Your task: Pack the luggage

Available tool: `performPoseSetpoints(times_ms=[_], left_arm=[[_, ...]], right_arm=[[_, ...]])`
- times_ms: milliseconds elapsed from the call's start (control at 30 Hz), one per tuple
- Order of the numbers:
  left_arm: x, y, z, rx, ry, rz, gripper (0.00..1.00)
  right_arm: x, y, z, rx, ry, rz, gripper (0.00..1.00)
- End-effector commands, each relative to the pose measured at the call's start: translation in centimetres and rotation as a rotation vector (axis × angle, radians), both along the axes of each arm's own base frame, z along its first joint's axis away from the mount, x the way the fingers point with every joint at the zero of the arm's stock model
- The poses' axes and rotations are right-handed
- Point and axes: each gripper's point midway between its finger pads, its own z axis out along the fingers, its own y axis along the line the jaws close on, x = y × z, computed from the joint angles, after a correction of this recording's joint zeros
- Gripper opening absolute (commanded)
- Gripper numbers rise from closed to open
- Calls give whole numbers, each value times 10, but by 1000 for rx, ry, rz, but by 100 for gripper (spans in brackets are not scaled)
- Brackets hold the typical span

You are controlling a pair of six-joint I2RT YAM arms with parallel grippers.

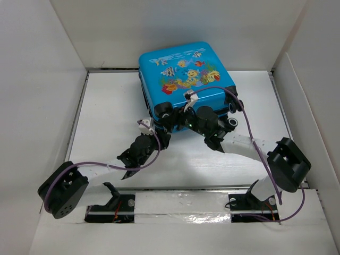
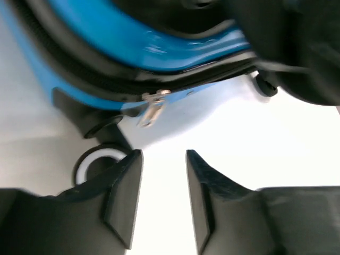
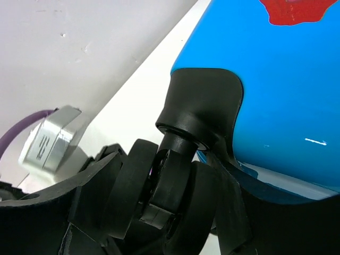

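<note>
The blue luggage (image 1: 183, 74) lies flat at the back of the table, lid down, fish print up. My right gripper (image 1: 178, 121) is at its near edge and is shut on a black double wheel (image 3: 170, 191) of the luggage, one finger on each side. My left gripper (image 1: 162, 137) is open and empty, just in front of the near-left corner. In the left wrist view its fingertips (image 2: 127, 170) point at the black zipper seam, where a metal zipper pull (image 2: 151, 109) hangs above the gap. A white-rimmed wheel (image 2: 98, 162) sits just left of the left finger.
White walls (image 1: 42, 79) close in the table on the left, back and right. A taped strip (image 1: 180, 204) runs along the near edge between the arm bases. Purple cables (image 1: 249, 133) loop from both wrists.
</note>
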Motion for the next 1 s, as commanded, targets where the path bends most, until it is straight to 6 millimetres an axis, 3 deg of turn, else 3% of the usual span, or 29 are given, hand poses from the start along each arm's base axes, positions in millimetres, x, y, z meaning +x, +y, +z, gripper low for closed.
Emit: performPoseSetpoints(times_ms=[0, 300, 467, 867, 967], left_arm=[[26, -3, 44, -36, -135, 107, 38], [46, 0, 37, 20, -155, 189, 42], [48, -15, 46, -11, -198, 170, 42], [56, -2, 63, -125, -252, 381, 19], [62, 5, 69, -131, -276, 443, 8]], right_arm=[[13, 0, 58, 109, -167, 3, 0], [1, 3, 65, 165, -172, 72, 0], [-4, 5, 65, 174, -174, 103, 0], [-29, 16, 62, 246, -161, 193, 0], [-33, 14, 64, 258, -167, 202, 0]])
